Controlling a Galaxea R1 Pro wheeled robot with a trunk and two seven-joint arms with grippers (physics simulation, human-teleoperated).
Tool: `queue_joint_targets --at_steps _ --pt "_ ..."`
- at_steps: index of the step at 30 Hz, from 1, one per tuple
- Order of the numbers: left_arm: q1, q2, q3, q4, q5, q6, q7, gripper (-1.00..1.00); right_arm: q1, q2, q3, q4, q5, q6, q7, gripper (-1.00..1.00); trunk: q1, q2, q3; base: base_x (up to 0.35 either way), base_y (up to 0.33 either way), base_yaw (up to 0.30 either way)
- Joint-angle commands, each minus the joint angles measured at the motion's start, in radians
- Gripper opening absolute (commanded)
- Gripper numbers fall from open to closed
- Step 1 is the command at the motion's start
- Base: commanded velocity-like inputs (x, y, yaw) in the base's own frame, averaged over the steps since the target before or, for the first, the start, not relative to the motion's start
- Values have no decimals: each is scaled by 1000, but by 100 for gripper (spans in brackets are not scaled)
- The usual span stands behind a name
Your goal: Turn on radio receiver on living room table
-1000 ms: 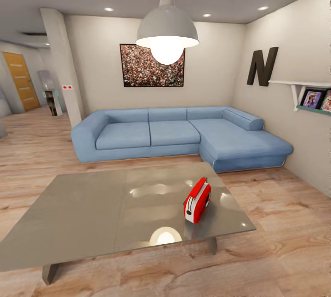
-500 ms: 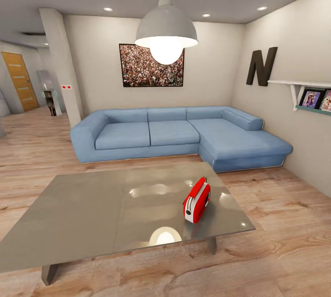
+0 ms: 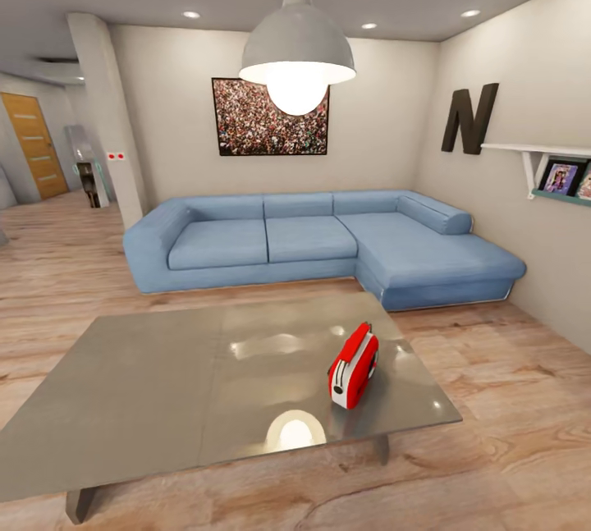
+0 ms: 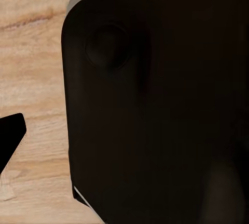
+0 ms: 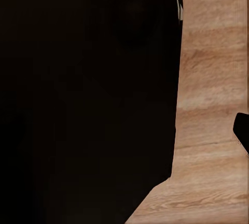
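On the table: the radio receiver stands upright near the right end, close to the front edge.
Behind: blue sofa against the beige wall.
Overhead: lit pendant lamp.
Left gripper jaws: cannot tell.
Right gripper jaws: cannot tell.
Wrist views: dark body over wood floor.
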Motion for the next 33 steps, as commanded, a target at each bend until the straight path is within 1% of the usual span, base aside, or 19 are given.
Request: queue_joint_targets --at_steps 1,11,21,30,33 --pt "0 -2 1 -4 0 0 0 100 0 0 0 0 0 0 0 100 0 0 0 138 0 0" --pt "0 -5 0 -10 -1 1 1 100 0 0 0 0 0 0 0 100 0 0 0 48 0 0" --pt "0 -5 -2 -12 -4 2 0 100 0 0 -1 0 0 0 0 100 0 0 0 225 0 0" --pt "0 -5 -1 -16 -2 2 1 100 0 0 1 0 0 -7 0 100 0 0 0 40 0 0" --pt "0 -5 -1 -16 -2 2 1 100 0 0 1 0 -1 -8 0 100 0 0 0 4 0 -93"
